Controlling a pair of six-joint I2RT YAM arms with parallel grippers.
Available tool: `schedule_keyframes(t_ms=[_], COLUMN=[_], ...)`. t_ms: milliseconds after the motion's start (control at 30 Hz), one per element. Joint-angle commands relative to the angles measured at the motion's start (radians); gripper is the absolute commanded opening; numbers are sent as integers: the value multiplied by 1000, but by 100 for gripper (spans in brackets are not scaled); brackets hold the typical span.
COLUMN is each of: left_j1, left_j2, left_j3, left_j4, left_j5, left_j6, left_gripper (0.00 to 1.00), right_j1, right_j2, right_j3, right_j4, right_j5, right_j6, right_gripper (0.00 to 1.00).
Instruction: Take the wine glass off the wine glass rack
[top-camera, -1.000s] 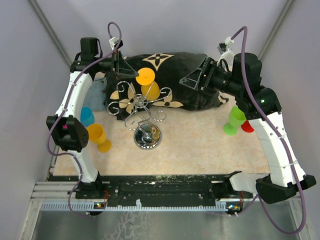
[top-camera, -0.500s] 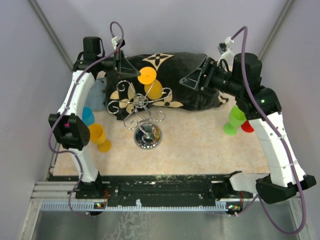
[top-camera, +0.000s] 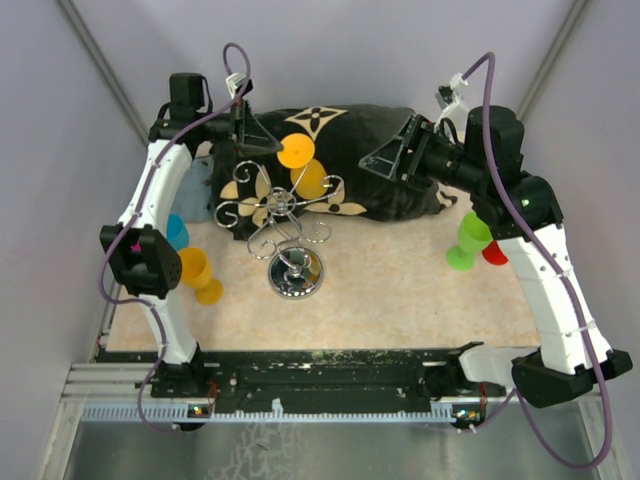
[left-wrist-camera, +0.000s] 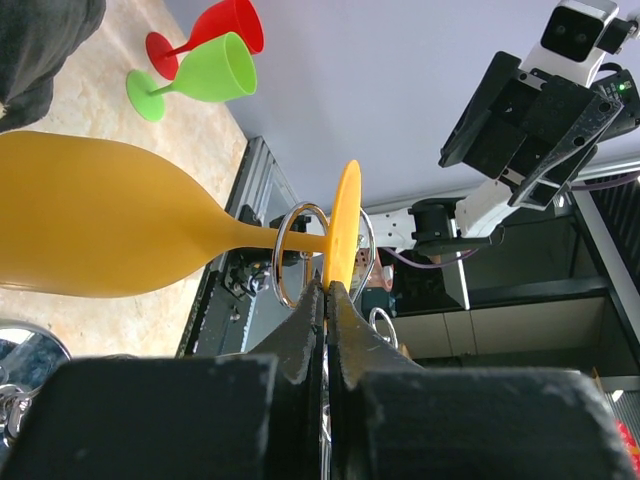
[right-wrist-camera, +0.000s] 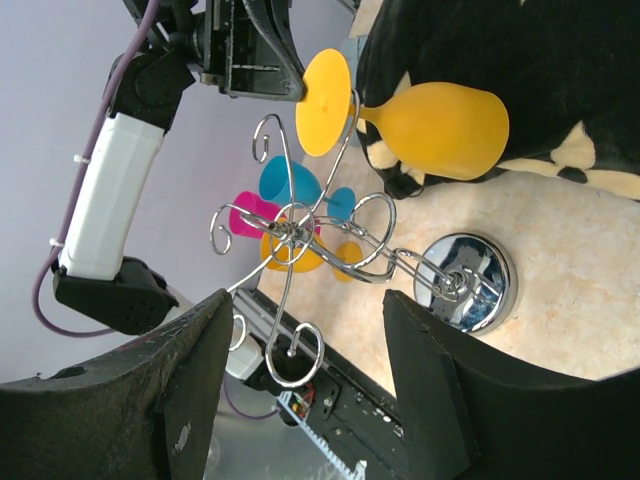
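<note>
Left pincer (left-wrist-camera: 326, 290) shut tight on the flat foot of the yellow wine glass (left-wrist-camera: 90, 215) — stem threaded through a curl of the wine glass rack (top-camera: 280, 212), bowl on the rack's far side. Right pincer (top-camera: 368, 160) apart, holding nothing — right of the rack, over the dark cloth (top-camera: 395, 200).

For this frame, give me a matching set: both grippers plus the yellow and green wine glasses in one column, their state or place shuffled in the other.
1. left gripper
2. right gripper
3. yellow wine glass
4. green wine glass

A. on the table beside a red glass
B. stem hanging in a loop of the wine glass rack
C. open, holding nothing
D. shut on a glass's foot

Pairs: 1-D, 2-C, 3-B, 4-A
</note>
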Motion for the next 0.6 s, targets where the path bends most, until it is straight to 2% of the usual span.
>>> schedule_keyframes(t_ms=[0, 267, 567], left_j1=[-19, -41, -35], left_j2=[7, 12, -43], left_j3=[40, 38, -42], left_j4=[21, 23, 41], left_j5=[22, 31, 46], left_j6=[4, 11, 16], left_gripper=[0, 0, 0], right_j1=[2, 2, 2], right_j2=[-16, -19, -31], right_j3=[27, 17, -8], right_j4=[43, 43, 60], right_j5=[-10, -11, -12], right_j6=[-15, -20, -15], right_gripper=[62, 62, 62])
